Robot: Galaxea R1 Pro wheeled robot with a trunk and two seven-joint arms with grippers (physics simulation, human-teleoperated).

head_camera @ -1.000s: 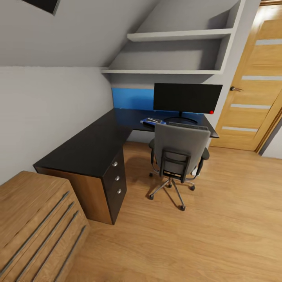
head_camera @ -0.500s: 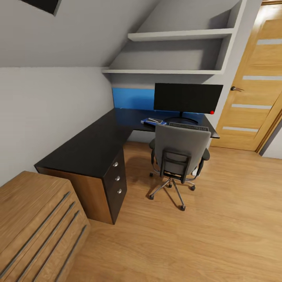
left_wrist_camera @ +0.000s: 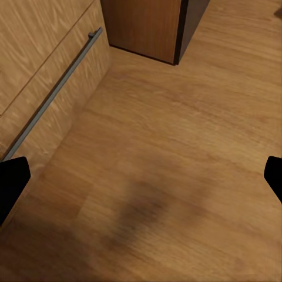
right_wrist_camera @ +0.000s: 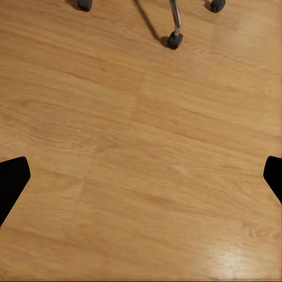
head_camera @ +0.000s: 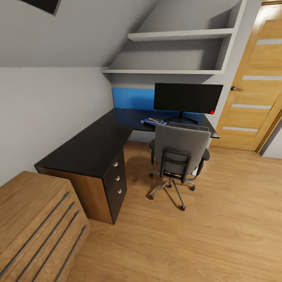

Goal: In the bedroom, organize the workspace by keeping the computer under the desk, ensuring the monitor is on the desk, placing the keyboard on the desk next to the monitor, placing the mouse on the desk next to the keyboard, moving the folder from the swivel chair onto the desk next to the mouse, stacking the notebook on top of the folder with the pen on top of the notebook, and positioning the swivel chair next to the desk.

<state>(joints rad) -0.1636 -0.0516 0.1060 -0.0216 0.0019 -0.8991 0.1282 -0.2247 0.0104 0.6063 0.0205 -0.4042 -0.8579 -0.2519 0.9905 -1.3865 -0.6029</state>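
Note:
The black-topped L-shaped desk (head_camera: 90, 145) runs along the left wall and turns under the shelves. On its far wing stands the black monitor (head_camera: 188, 98), with the keyboard (head_camera: 188, 126) in front of it. Left of the keyboard lies the blue folder (head_camera: 152, 122) with a small grey notebook (head_camera: 155, 120) on top; the pen is too small to make out. The grey swivel chair (head_camera: 181, 150) stands right at the desk, its back toward me. The computer and the mouse are hidden. My left gripper (left_wrist_camera: 143, 179) and right gripper (right_wrist_camera: 141, 179) hang open over bare wooden floor.
A light-wood dresser (head_camera: 31, 223) stands at the near left, its handle (left_wrist_camera: 53, 97) close by my left gripper. The chair's casters (right_wrist_camera: 174, 40) lie beyond my right gripper. A wooden door (head_camera: 254, 86) is at the right. Open floor (head_camera: 196, 235) stretches ahead.
The whole head view shifted very slightly a second ago, then held still. None of the things has moved.

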